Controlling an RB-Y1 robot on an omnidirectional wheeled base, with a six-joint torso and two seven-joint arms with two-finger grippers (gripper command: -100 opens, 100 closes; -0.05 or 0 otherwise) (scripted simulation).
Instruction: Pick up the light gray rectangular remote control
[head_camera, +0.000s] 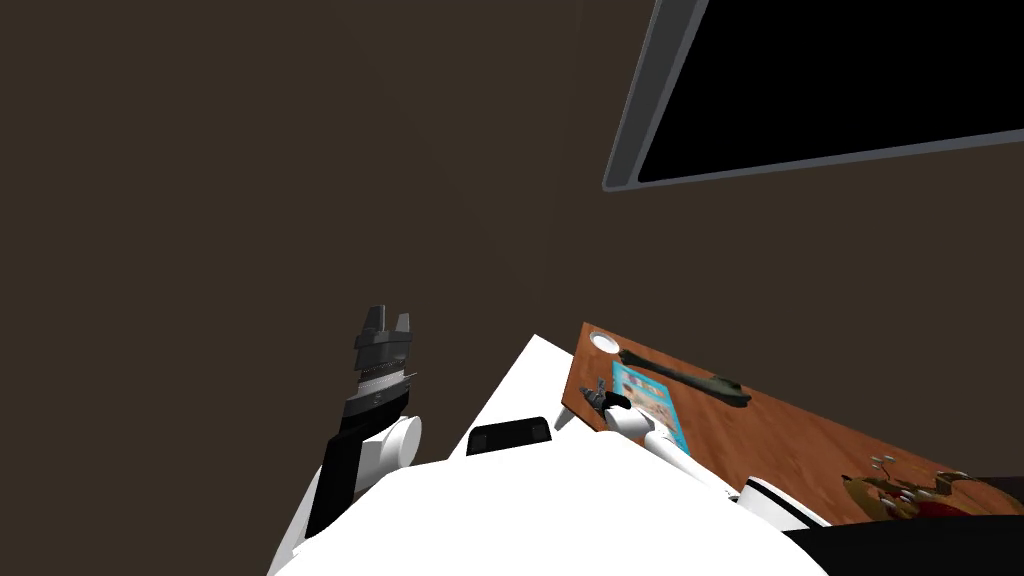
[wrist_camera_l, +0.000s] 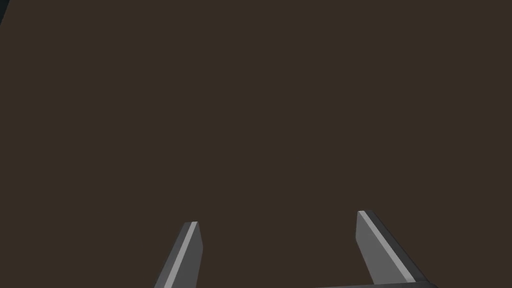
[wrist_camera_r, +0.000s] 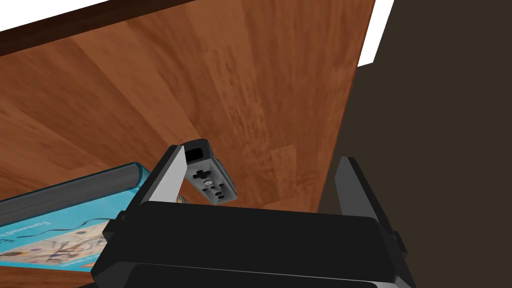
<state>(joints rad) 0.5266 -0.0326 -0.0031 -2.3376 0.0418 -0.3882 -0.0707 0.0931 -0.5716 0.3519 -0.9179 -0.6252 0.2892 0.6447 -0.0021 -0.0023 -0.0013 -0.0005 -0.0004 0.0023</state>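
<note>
**Right pincer spread around grey remote at corner of wooden surface**

The right pincer hung over the near left corner of the reddish-brown wooden surface, its two blades spread wide and gripping nothing. The grey rectangular remote control with dark buttons sat between them, hard against one blade and well apart from the other. Whether it lay flat on the wood could not be told. Just beside it lay a teal book with a dark spine. Farther along the surface stood a small white round dish, and to its right stretched a long dark olive object. A brown and red ornament sat toward the right end. The left pincer was raised on the left, away from the surface. Its blades were wide apart and empty, facing a dark brown wall.
</note>
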